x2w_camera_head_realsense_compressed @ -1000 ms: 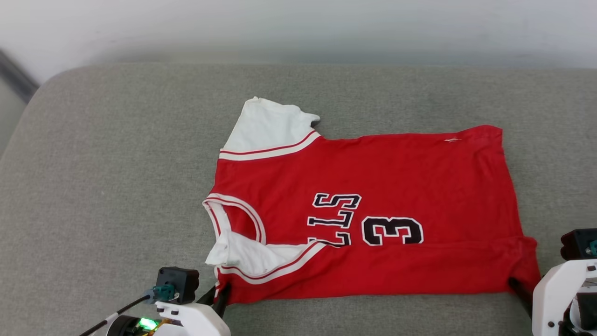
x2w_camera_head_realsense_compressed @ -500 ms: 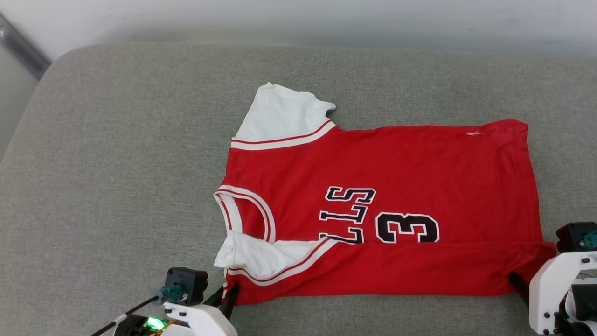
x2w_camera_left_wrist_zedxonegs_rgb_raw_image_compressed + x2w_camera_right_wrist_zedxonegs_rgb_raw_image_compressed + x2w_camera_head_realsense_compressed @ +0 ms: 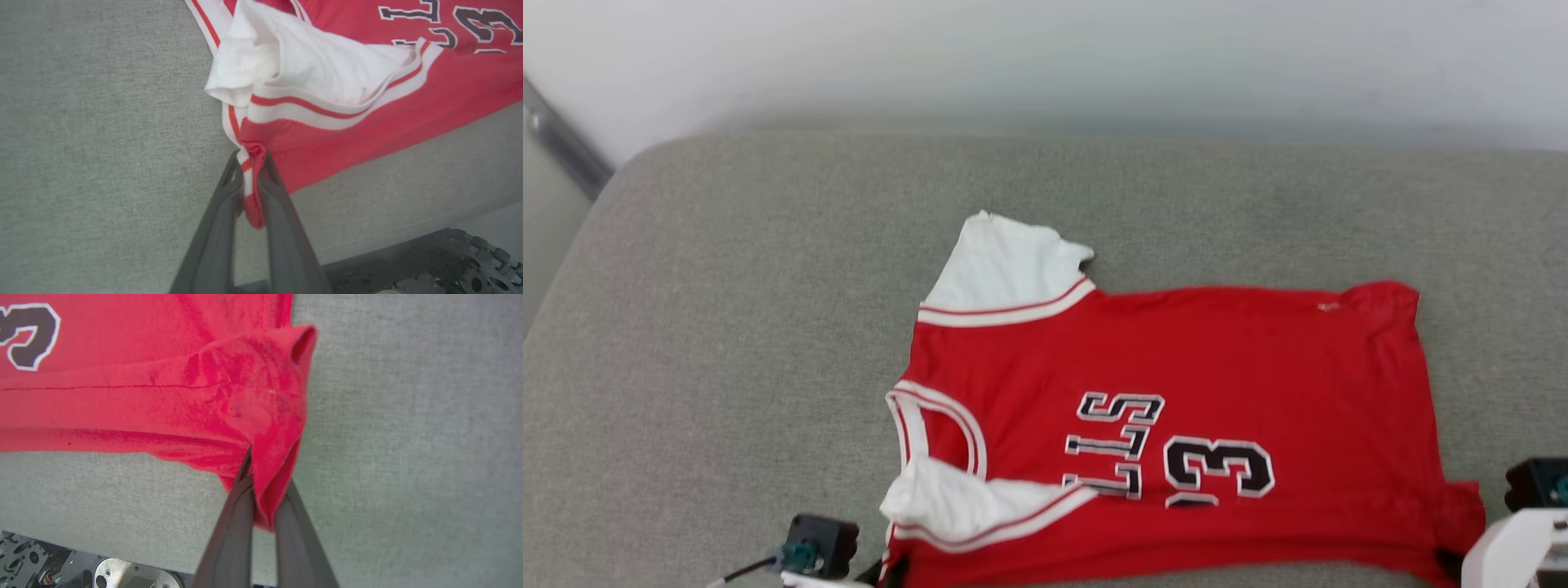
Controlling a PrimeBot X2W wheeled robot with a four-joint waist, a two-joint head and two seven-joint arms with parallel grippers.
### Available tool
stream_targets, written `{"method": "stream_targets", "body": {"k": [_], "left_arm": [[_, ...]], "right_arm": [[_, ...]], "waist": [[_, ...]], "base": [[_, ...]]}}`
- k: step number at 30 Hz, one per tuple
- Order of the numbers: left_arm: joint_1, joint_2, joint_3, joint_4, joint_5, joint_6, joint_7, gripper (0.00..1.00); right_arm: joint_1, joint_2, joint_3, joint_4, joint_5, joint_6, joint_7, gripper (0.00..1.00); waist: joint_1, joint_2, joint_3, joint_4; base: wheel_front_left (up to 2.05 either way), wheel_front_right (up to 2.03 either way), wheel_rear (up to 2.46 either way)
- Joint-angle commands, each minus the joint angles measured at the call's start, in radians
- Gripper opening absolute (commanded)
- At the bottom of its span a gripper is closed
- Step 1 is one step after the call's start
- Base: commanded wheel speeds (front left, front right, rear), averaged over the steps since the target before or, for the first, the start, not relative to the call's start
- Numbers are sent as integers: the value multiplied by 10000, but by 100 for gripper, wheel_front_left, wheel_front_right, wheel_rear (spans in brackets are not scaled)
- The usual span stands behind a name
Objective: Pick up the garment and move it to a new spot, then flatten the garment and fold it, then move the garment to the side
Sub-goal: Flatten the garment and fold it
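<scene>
The garment (image 3: 1176, 367), a red jersey with white sleeves and black print, lies spread on the grey cushion with its neck to the left. Its near edge is folded over along the front. My left gripper (image 3: 251, 157) is shut on the striped shoulder corner of the garment (image 3: 367, 106), and it appears at the bottom left of the head view (image 3: 888, 569). My right gripper (image 3: 269, 469) is shut on the red hem corner of the garment (image 3: 163, 404), which bunches and rises around its fingers. That gripper sits at the head view's bottom right (image 3: 1450, 563).
The grey cushion (image 3: 727, 327) spreads wide to the left of and behind the garment. A pale wall (image 3: 1045, 57) runs along the back, and a metal rail (image 3: 564, 143) stands at the far left. The cushion's front edge (image 3: 408, 232) lies just below both grippers.
My right gripper has shut on the hem corner. The left grip is unchanged. The head camera has shifted, so the garment sits lower in the picture.
</scene>
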Motion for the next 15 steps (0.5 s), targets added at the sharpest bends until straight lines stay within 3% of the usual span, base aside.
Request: {"method": "stream_targets", "body": {"k": [1,7,15], "left_arm": [[313,204,14,14,-88,7,46,0],[868,457,8,27,-326,-37,18,0],[759,120,-219,713,-486,-459,-84,0]], "right_arm": [[454,15,-147,-301,34,-18,212,0],[1424,244,-505,-1206,-6,-18,898,0],[1535,413,-251,-1003,-261,-18,748,0]], "waist": [[0,0,-262,-148],[0,0,-447,-314],[0,0,-380,-396]], "base": [[0,0,0],[0,0,0],[0,0,0]]}}
